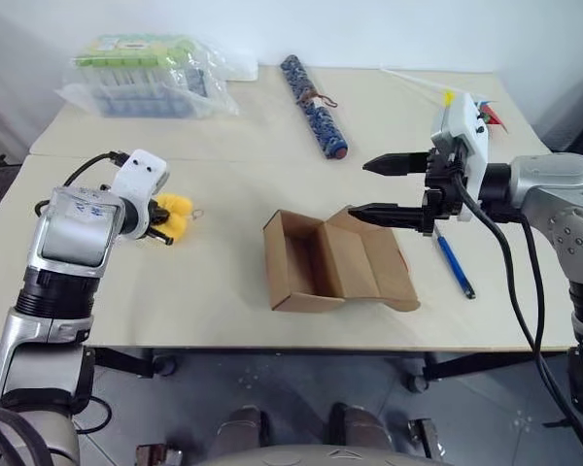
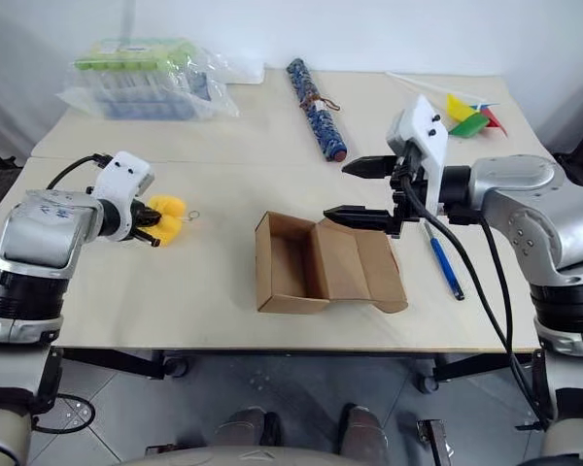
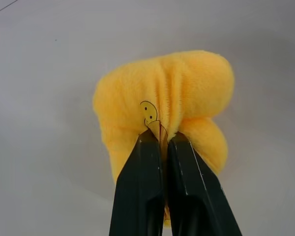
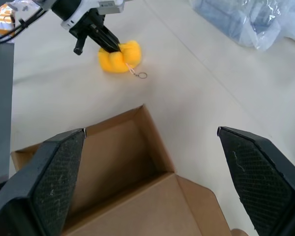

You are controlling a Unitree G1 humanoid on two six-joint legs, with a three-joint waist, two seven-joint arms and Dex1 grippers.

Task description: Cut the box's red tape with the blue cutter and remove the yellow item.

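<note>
The box [image 1: 335, 262] lies open at the middle of the table, flaps spread, and its inside looks bare. The red tape is hidden. My left gripper [image 1: 163, 227] is shut on the yellow item [image 1: 178, 206], a fluffy lump with a small smiley tag, low over the table left of the box; its black fingers [image 3: 187, 187] pinch the plush [image 3: 177, 88]. My right gripper [image 1: 361, 189] hangs open above the box's right flap with nothing between its fingers. The blue cutter [image 1: 455, 264] lies on the table just right of the box.
A thick blue patterned roll [image 1: 314, 93] lies at the back middle. A plastic bag of packaged goods [image 1: 146, 76] sits at the back left. A pinwheel [image 2: 469, 115] rests at the back right. The table's front edge [image 1: 272, 348] runs close below the box.
</note>
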